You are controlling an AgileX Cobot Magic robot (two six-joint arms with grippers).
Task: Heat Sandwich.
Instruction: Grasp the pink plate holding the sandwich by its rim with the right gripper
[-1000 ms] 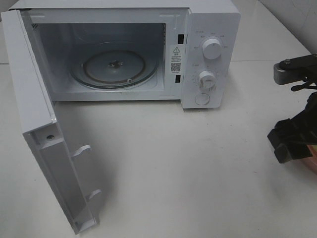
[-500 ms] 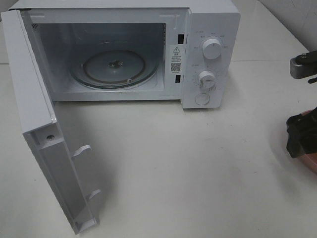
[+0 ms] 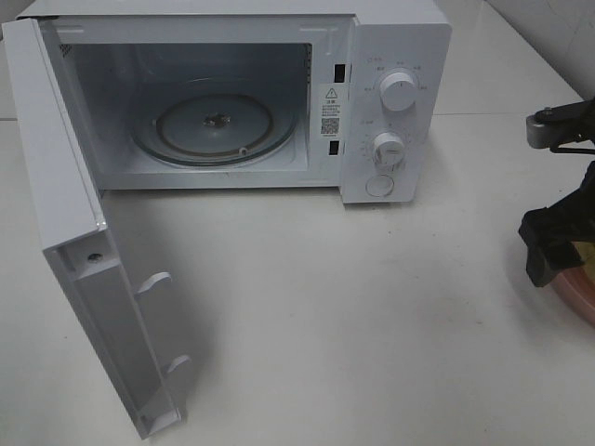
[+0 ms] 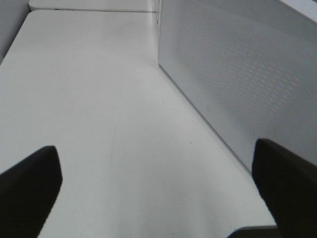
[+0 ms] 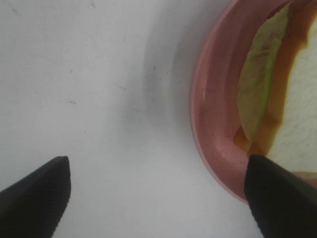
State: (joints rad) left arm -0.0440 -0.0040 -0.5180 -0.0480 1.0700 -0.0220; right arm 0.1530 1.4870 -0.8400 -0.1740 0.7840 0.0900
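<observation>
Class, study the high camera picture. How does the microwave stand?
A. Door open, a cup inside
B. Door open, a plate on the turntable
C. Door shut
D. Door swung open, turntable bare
D: the microwave door stands swung wide open to the left of the cavity, and the glass turntable inside carries nothing.

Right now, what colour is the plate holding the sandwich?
Pink; the plate shows best in the right wrist view.
</observation>
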